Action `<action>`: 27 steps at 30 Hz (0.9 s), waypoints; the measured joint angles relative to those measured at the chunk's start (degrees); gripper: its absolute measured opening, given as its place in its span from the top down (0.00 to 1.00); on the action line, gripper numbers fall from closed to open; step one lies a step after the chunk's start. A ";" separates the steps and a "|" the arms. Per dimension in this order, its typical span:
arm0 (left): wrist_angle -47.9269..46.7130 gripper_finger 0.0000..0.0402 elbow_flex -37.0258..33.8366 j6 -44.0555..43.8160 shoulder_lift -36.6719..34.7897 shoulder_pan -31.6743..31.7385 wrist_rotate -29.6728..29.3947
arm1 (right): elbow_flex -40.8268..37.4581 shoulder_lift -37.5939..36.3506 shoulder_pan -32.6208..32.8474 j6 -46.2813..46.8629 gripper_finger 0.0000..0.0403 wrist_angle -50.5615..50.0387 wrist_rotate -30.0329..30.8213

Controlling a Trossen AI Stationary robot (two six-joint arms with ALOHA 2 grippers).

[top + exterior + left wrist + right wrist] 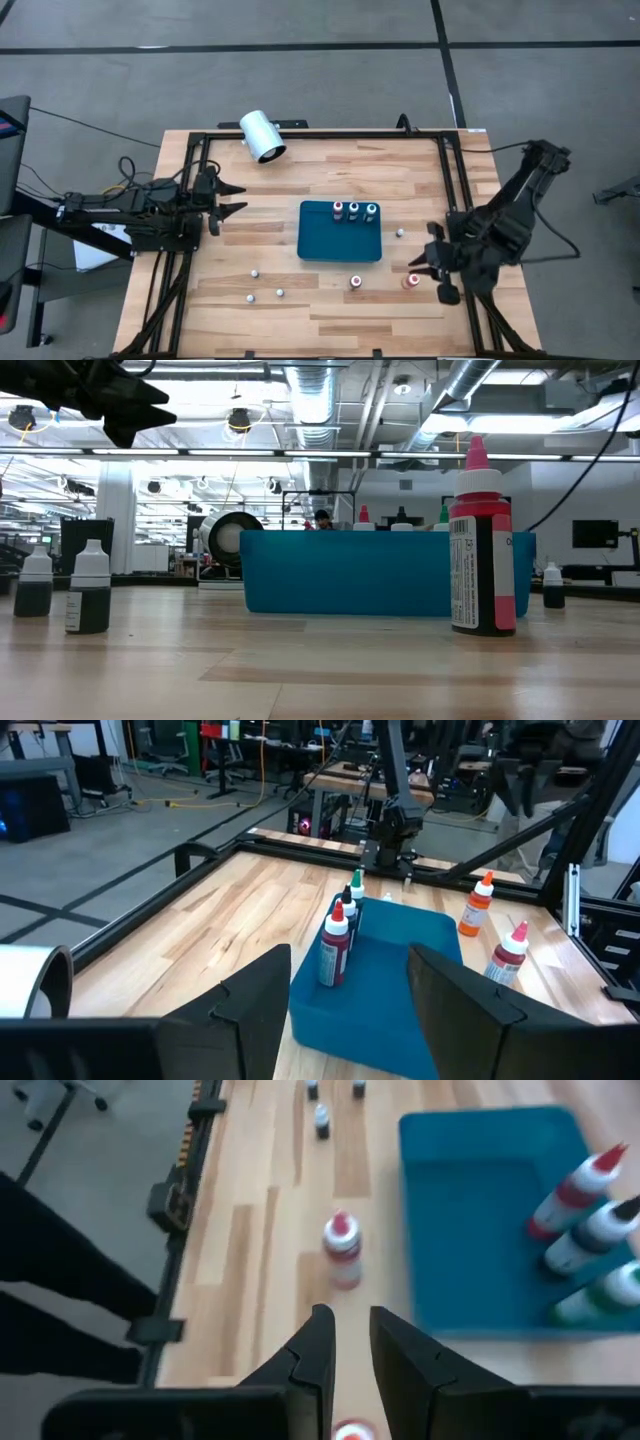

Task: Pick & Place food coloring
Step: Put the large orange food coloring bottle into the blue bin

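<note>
Right claw (428, 262) hangs slightly parted and empty above the orange-red bottle (411, 281) near the bench's (300, 190) front right; left claw (232, 199) waits half open at left. Three bottles (354, 211) stand in the blue tray (339, 245). Six more stand on the bench: one red (356, 282), one orange, four small ones.

Both grippers' fingers (250, 1010) apart, empty

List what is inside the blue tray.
Three dropper bottles stand upright in a row along one edge of the blue tray: a red one, a dark one, a green one. The remaining floor shows nothing else.
</note>
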 joint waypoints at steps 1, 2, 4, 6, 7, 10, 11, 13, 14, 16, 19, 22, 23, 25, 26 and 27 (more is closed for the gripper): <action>0.02 0.52 0.00 0.01 -0.11 0.00 0.00 | 0.58 0.68 0.78 1.50 0.86 -0.44 -0.02; -0.01 0.52 0.00 0.01 -0.11 0.00 0.00 | 1.05 1.24 1.52 2.83 0.86 -0.65 -0.02; 0.02 0.52 -0.01 -0.01 -0.11 0.00 0.00 | 1.99 2.05 2.79 4.69 0.86 -0.70 -0.42; 0.02 0.52 0.00 -0.01 -0.09 0.00 0.01 | 2.70 2.46 3.78 6.65 0.86 -0.88 -1.88; 0.02 0.52 0.00 -0.01 -0.09 0.00 0.01 | 2.87 2.56 4.00 7.80 0.86 -1.03 -2.97; 0.02 0.52 0.00 -0.04 -0.09 0.00 0.02 | 2.90 2.57 4.33 12.29 0.86 -2.44 -6.74; 0.02 0.52 0.00 -0.04 -0.09 0.00 0.02 | 2.90 2.57 4.33 13.80 0.86 -3.14 -7.86; 0.00 0.52 0.00 -0.04 -0.09 0.00 0.02 | 2.90 2.57 4.20 16.47 0.86 -4.85 -9.52; -0.17 0.52 0.00 -0.08 -0.09 0.00 0.02 | 2.90 2.57 4.22 17.65 0.86 -5.54 -10.03; -0.88 0.52 0.00 -0.61 -0.09 0.00 0.02 | 2.90 2.57 4.20 20.48 0.86 -6.93 -10.34; -1.29 0.52 0.00 -1.12 -0.09 0.00 0.03 | 2.90 2.57 4.20 25.15 0.86 -9.08 -10.38; -1.27 0.52 0.00 -1.15 -0.09 0.00 0.04 | 2.90 2.57 4.20 30.37 0.86 -11.36 -10.45; -1.27 0.52 0.00 -1.15 -0.09 0.00 0.02 | 2.90 2.57 4.20 31.62 0.86 -12.07 -10.47; -1.27 0.52 0.00 -1.17 -0.09 0.00 0.04 | 2.90 2.57 4.20 33.31 0.86 -12.87 -10.86; -1.27 0.52 0.00 -1.17 -0.09 0.00 0.02 | 2.90 2.57 4.19 33.56 0.86 -13.06 -11.46; -1.27 0.52 0.00 -1.17 -0.09 0.00 0.02 | 2.90 2.57 4.00 33.60 0.86 -13.11 -11.94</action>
